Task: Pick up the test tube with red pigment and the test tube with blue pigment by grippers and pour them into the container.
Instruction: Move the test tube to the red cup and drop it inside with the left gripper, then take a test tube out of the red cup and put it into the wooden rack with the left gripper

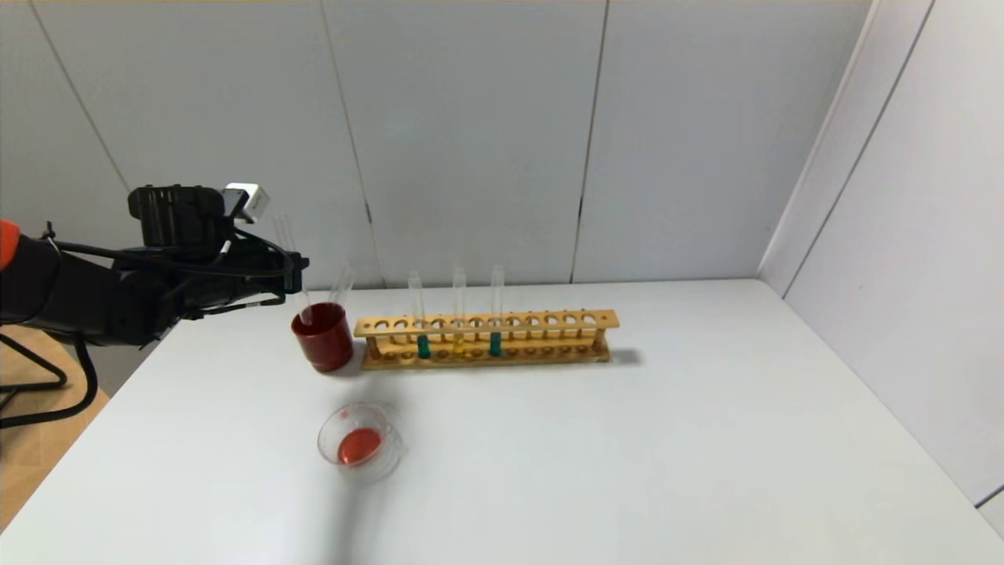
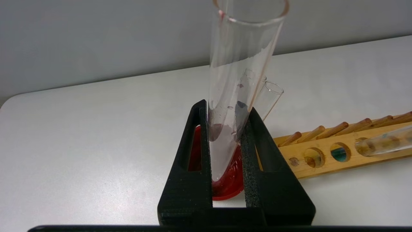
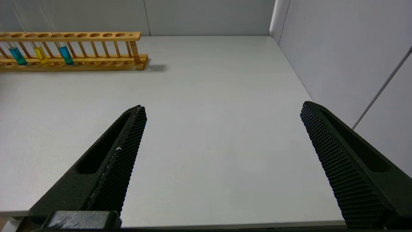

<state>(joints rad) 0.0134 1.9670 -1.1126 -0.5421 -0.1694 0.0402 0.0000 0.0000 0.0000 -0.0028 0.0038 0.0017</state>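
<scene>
My left gripper (image 1: 298, 271) (image 2: 227, 108) is shut on the red pigment test tube (image 1: 284, 231) (image 2: 244, 48). The tube is near upright and holds only reddish traces. Its lower end sits inside a dark red cup (image 1: 325, 341) (image 2: 228, 190). The container (image 1: 361, 442), a clear glass dish, holds a pool of red liquid on the table in front of the cup. The blue pigment test tube (image 1: 495, 343) (image 3: 66, 54) stands in the wooden rack (image 1: 549, 322). My right gripper (image 3: 222, 106) is open and empty above the table's right part, outside the head view.
A second empty tube (image 1: 343, 282) (image 2: 270, 96) leans in the red cup. The rack also holds a teal-green tube (image 1: 423, 345) (image 3: 16, 55) and a yellow tube (image 1: 459, 343) (image 3: 40, 54). Grey walls stand behind and to the right.
</scene>
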